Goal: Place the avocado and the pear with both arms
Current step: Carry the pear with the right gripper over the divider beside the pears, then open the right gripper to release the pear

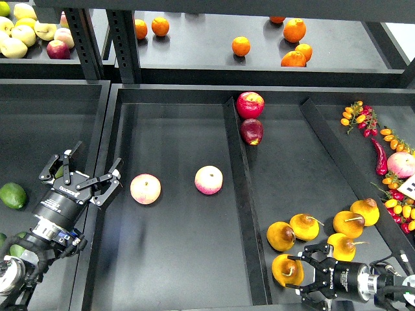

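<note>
My right gripper [305, 273] is shut on a golden pear [284, 269] with a brown stem, low over the front of the right bin. Several more pears [303, 225] lie just behind it. A green oval avocado [11, 194] lies in the left bin. My left gripper [84, 170] is open and empty, right of the avocado and apart from it, over the wall between the left and middle bins. More green fruit [17, 248] shows partly behind my left arm.
Two pink-cream round fruits [145, 188] [209, 179] lie in the middle bin. Two red apples [250, 104] sit by the divider [241, 188]. Chillies and small tomatoes [389, 162] fill the far right bin. Oranges [240, 45] and apples [26, 32] sit on the back shelf.
</note>
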Robot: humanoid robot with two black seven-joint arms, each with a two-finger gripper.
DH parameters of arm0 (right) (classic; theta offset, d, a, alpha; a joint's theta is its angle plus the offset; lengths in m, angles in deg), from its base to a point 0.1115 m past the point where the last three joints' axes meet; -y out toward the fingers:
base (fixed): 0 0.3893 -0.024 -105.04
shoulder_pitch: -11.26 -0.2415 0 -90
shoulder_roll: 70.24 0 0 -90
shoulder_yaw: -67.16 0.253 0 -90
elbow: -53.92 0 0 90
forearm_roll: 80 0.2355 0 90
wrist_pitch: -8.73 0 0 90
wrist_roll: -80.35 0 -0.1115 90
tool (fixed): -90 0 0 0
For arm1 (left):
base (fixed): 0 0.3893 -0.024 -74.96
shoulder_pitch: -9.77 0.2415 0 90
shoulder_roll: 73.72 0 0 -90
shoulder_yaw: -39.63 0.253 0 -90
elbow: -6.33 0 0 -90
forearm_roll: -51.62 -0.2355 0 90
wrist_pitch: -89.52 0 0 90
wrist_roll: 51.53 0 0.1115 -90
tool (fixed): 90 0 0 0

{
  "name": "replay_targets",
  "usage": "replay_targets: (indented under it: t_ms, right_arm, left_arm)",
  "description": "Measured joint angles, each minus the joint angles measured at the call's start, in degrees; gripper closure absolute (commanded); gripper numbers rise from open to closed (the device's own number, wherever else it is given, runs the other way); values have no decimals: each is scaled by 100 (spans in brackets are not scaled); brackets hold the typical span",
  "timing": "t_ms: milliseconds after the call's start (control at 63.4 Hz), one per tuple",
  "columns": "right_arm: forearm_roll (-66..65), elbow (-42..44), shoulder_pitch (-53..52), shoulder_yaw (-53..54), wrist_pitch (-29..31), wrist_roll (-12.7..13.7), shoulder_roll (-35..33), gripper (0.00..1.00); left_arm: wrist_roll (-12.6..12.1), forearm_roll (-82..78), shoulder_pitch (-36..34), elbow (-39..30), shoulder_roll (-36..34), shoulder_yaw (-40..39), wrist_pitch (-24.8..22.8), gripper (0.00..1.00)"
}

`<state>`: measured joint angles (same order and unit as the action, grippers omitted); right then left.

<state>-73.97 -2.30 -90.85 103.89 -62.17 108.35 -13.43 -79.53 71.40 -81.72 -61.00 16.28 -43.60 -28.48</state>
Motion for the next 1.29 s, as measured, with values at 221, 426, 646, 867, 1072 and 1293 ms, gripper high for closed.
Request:
replay_targets:
  t_ms: [221, 426, 646, 867, 1072, 1293]
  right_arm:
    - [-67, 120, -19, 1, -2, 0, 31, 55]
    - [-71, 144, -45, 8, -12, 0, 31, 41]
    - [-70, 160, -42, 9, -12, 0, 24, 36]
    - [-67, 164, -34, 5, -12, 0, 23, 25]
    - [-67, 164, -11, 1, -41, 0, 23, 16]
    - [9, 89, -48, 115, -76, 0, 23, 12]
  left_arm:
    - [0, 0, 9, 0, 0, 0, 0, 1]
    - [0, 0, 9, -9, 0, 6, 0, 1]
    - [0, 0, 11, -24, 0, 7, 0, 1]
    - [0, 0, 18, -26, 0, 7, 0, 1]
    - [0, 0, 18, -26, 0, 7, 0, 1]
    - [0, 0, 18, -26, 0, 10, 0, 1]
